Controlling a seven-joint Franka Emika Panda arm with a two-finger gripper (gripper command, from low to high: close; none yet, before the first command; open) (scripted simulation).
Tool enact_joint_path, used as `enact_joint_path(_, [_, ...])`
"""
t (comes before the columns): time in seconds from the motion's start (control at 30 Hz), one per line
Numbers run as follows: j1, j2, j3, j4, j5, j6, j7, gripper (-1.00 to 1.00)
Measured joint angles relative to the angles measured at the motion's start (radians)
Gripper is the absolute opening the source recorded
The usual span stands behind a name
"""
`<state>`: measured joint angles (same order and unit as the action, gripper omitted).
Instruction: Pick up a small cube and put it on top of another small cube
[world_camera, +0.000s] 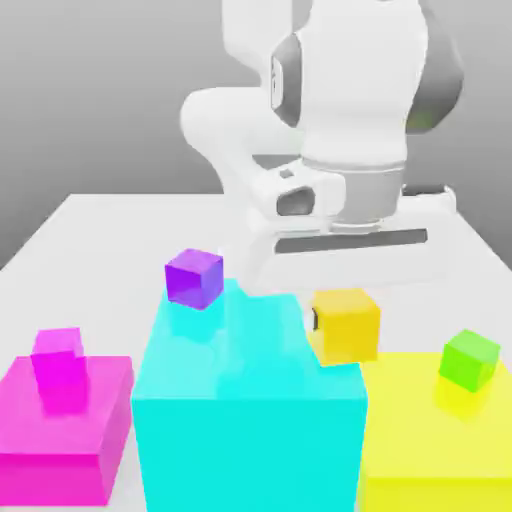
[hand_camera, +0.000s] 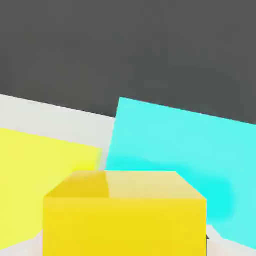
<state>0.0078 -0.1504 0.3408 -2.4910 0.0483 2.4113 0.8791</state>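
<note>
The gripper (world_camera: 318, 322) is clamping the small orange-yellow cube (world_camera: 346, 325) between narrow jaws, holding it in the air between the large cyan block (world_camera: 250, 400) and the large yellow block (world_camera: 440, 440). A purple cube (world_camera: 193, 277) is sitting on the cyan block, a green cube (world_camera: 469, 359) on the yellow block, and a magenta cube (world_camera: 58, 368) on the large magenta block (world_camera: 60, 440); all are resting on the white table (world_camera: 90, 230).
</note>
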Motion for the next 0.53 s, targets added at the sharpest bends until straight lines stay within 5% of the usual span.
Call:
enact_joint_path(0.23, [0.145,-0.016,0.198,-0.046,0.074,-0.014,0.353,-1.00])
enact_joint_path(0.4, [0.130,0.103,0.217,-0.083,-0.012,0.122,0.469,-1.00])
enact_joint_path(0.43, [0.131,0.133,0.215,-0.089,-0.035,0.154,0.487,1.00])
enact_joint_path(0.53, [0.127,0.133,0.215,-0.089,-0.035,0.154,0.487,1.00])
